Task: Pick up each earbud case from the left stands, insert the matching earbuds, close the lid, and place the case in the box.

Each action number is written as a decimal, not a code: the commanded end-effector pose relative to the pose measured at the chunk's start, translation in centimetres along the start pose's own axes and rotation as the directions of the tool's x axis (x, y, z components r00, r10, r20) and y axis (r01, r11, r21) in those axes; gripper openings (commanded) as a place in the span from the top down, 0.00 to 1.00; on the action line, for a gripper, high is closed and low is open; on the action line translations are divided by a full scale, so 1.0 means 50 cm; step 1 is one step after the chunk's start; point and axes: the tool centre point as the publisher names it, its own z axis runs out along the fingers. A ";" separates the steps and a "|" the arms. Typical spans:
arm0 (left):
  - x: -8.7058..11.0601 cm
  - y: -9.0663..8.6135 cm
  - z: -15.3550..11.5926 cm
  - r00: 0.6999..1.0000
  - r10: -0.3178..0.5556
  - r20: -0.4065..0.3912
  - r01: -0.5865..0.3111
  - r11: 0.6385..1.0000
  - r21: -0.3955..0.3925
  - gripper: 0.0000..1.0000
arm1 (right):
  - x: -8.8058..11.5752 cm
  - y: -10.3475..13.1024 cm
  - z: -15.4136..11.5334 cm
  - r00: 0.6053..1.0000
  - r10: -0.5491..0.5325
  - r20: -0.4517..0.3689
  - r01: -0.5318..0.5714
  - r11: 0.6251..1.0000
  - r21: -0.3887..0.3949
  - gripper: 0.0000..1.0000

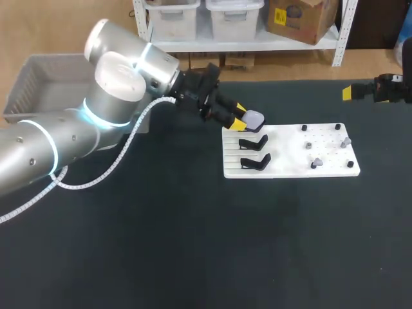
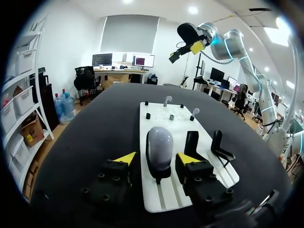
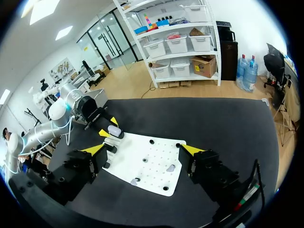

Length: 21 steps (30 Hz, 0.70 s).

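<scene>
Looks like a robotics lab: a left arm [image 1: 116, 96] and right arm [image 2: 232, 40] over a black table [image 1: 193, 244] with a white board [image 1: 290, 151] of stands [image 1: 255, 162] and a grey box [image 1: 45, 74].

The head camera is looking down from above and behind onto the table [image 1: 193, 257], taking in the whole white board [image 1: 290, 164]. The left wrist camera is sitting low and very close, facing along the left gripper [image 2: 156, 159] down the board's length toward the right gripper [image 2: 194, 47], which is raised beyond the far end. The right wrist camera is looking back from higher and farther off, sharing the board and the left gripper with the other views.
</scene>
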 end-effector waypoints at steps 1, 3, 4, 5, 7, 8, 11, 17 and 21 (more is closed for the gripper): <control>-0.002 0.012 0.006 1.000 0.001 -0.005 0.000 1.000 0.010 0.51 | 0.000 0.000 -0.001 1.000 0.000 -0.001 0.000 1.000 0.002 0.00; -0.003 0.013 0.008 1.000 0.002 -0.005 -0.002 1.000 0.010 0.51 | 0.000 0.000 -0.001 1.000 0.000 -0.001 0.000 1.000 0.002 0.00; -0.004 0.014 0.009 1.000 0.002 -0.004 -0.002 1.000 0.010 0.51 | 0.000 0.000 -0.001 1.000 0.000 -0.001 0.000 1.000 0.002 0.00; -0.005 0.015 0.010 1.000 0.003 -0.003 -0.002 1.000 0.010 0.53 | 0.000 0.000 -0.001 1.000 0.000 -0.001 0.000 1.000 0.002 0.00; -0.007 0.015 0.012 1.000 0.003 0.000 -0.003 1.000 0.010 0.55 | 0.000 0.000 -0.001 1.000 0.000 -0.001 0.000 1.000 0.002 0.00; -0.007 0.016 0.013 1.000 0.003 0.001 -0.003 1.000 0.011 0.55 | 0.000 0.000 -0.001 1.000 0.000 -0.001 0.000 1.000 0.002 0.00; -0.008 0.016 0.018 1.000 0.004 0.004 -0.004 1.000 0.014 0.56 | 0.000 0.000 -0.001 1.000 0.000 -0.001 0.000 1.000 0.002 0.00; -0.007 0.015 0.023 1.000 0.001 0.006 -0.001 1.000 0.020 0.60 | 0.000 0.000 -0.001 1.000 0.000 -0.001 0.000 1.000 0.002 0.00; -0.005 0.013 0.025 1.000 -0.001 0.005 0.001 1.000 0.017 0.69 | 0.000 0.000 -0.001 1.000 0.000 -0.001 0.000 1.000 0.002 0.00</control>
